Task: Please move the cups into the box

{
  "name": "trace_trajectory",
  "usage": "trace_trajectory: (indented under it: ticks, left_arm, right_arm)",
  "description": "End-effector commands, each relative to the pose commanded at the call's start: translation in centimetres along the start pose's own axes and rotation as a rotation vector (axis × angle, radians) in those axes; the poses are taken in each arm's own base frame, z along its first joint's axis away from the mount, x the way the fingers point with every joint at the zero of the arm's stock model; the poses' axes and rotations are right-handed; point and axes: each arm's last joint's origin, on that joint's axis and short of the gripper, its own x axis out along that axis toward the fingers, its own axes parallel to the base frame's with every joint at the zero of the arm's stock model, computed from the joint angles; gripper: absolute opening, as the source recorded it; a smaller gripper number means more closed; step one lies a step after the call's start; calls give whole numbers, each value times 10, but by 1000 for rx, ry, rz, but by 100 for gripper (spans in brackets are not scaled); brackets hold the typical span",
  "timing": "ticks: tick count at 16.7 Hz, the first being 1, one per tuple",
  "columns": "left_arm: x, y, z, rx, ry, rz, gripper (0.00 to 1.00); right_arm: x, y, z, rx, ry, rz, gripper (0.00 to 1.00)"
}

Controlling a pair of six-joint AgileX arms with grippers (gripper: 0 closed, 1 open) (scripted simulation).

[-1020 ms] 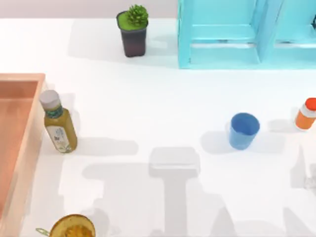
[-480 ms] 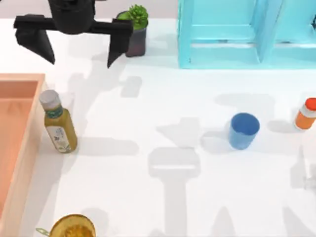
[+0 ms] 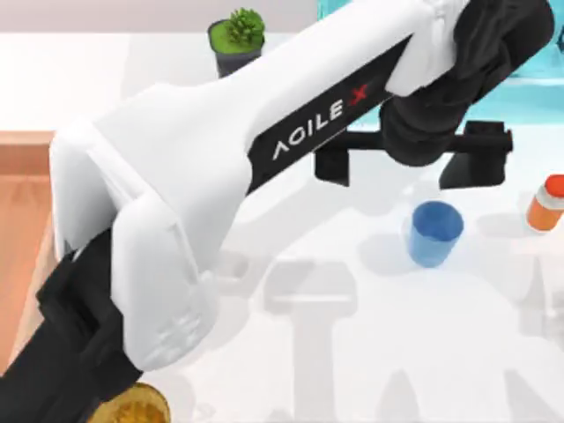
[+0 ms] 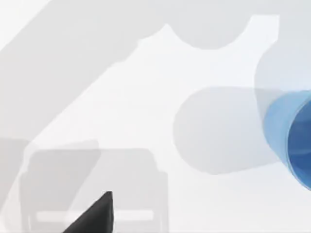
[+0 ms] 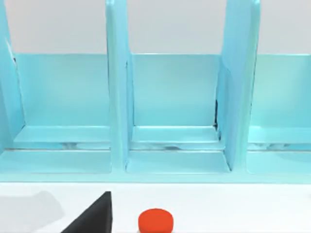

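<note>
The left arm's black claw [image 3: 412,167], its fingers spread wide apart, hangs over the white bench [image 3: 291,370] just beyond the small bright blue tapered cup [image 3: 434,233] standing right of centre, well apart from the orange-tan wooden box [image 3: 22,207] at the left edge.

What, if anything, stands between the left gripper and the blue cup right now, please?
Nothing visible does. The left gripper hangs open just behind the blue cup, with bare white table between them.
</note>
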Motion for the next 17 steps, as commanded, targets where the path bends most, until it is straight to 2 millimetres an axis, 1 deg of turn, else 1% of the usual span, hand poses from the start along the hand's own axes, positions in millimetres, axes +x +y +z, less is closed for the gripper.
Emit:
trace_trajectory:
  ticks: [1, 2, 3, 8, 9, 12, 17]
  left_arm:
    - [2, -14, -10, -3, -11, -8, 100]
    - [4, -22, -16, -4, -18, -14, 100]
    - [5, -27, -20, -5, -22, -17, 100]
    - [6, -26, -19, -5, -18, -15, 100]
    - [9, -26, -19, -5, -19, -16, 100]
    - [32, -29, -17, -5, -22, -17, 100]
    - [86, -30, -16, -5, -22, -17, 100]
  right_arm:
    - [0, 0, 0, 0, 0, 0, 100]
    - [0, 0, 0, 0, 0, 0, 100]
    - [0, 0, 0, 0, 0, 0, 100]
    - [0, 0, 0, 0, 0, 0, 100]
    - [0, 0, 0, 0, 0, 0, 100]
    - [0, 0, 0, 0, 0, 0, 100]
    - [0, 0, 0, 0, 0, 0, 100]
